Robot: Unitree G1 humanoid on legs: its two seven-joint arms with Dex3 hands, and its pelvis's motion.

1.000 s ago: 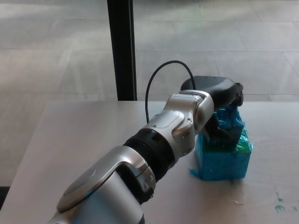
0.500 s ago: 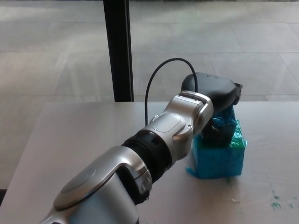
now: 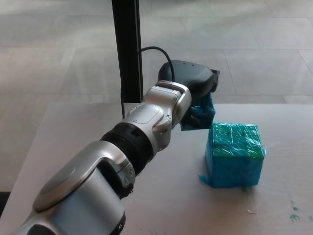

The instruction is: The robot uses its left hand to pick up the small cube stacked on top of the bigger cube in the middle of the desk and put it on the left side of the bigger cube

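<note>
A pale worktop (image 3: 73, 137) stands before a grey tiled floor (image 3: 58, 49), with a black post (image 3: 128, 49) rising behind its far edge. The left hand (image 3: 193, 85), on a silver arm (image 3: 142, 132) reaching in from the lower left, is closed around the small cube (image 3: 201, 112), held in the air above the worktop, up and to the left of the bigger cube (image 3: 234, 156) and apart from it. The bigger cube, wrapped in blue-green tape, sits on the worktop with its top bare.
</note>
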